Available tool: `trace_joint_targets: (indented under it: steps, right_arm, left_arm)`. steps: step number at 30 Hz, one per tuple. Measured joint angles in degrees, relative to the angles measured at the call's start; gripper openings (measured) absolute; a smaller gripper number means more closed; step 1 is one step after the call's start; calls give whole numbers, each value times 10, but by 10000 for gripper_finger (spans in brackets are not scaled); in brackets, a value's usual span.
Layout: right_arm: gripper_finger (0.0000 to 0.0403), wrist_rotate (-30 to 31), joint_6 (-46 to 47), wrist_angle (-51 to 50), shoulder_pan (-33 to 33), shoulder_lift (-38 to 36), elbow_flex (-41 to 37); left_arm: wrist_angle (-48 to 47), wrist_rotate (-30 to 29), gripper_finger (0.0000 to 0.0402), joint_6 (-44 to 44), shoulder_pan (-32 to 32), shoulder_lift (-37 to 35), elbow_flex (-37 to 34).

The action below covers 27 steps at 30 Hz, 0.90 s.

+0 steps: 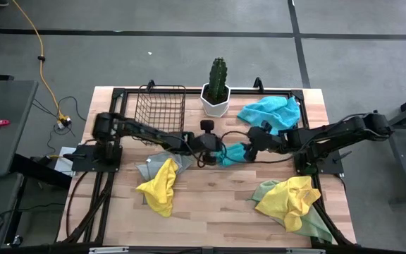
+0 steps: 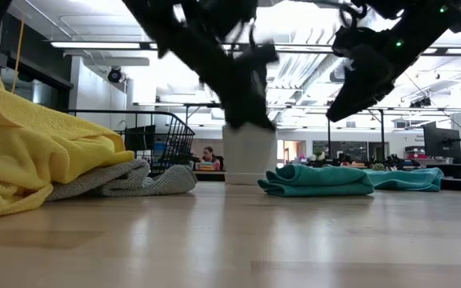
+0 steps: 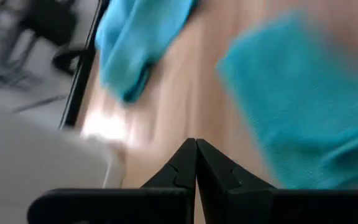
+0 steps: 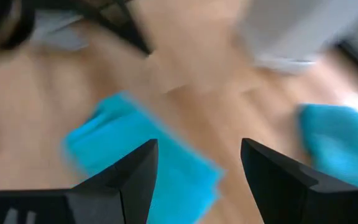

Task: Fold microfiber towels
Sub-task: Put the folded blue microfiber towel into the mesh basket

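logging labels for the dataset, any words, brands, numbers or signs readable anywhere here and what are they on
None can be read in any view.
The folded turquoise towel, the yellow towel, the wire basket and the white cactus pot show no print.
The room behind the table in the low view has screens and fixtures, but anything written there is too small and blurred to read.

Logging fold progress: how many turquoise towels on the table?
2 visible. One folded turquoise towel lies mid-table between the two grippers; one crumpled turquoise towel sits at the back right, beside the cactus pot. Others could hide under the piles.
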Motion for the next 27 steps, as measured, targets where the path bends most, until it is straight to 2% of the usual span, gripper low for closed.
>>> trace_joint_targets:
  steps: [4,6,8,14,18,22,27]
  right_arm:
    - [223,-102,-35,7,12,7,0]
    - [223,-111,-69,8,32,29,0]
    - [223,-112,-114,12,54,64,0]
    - [223,-106,-215,60,98,193,12]
    - [223,-28,-258,50,107,254,47]
    - [223,45,-284,20,105,291,90]
    - [223,49,-293,-21,105,301,122]
  left_arm:
    - [-39,161,0,-35,-2,-69,-1]
    - [-50,225,0,-59,-5,-108,-1]
    - [-48,253,0,-75,-12,-144,-5]
    - [46,221,0,-105,-35,-271,-112]
    - [107,154,0,-136,-42,-367,-195]
    - [119,92,0,-145,-54,-444,-248]
    - [113,73,0,-147,-70,-499,-272]
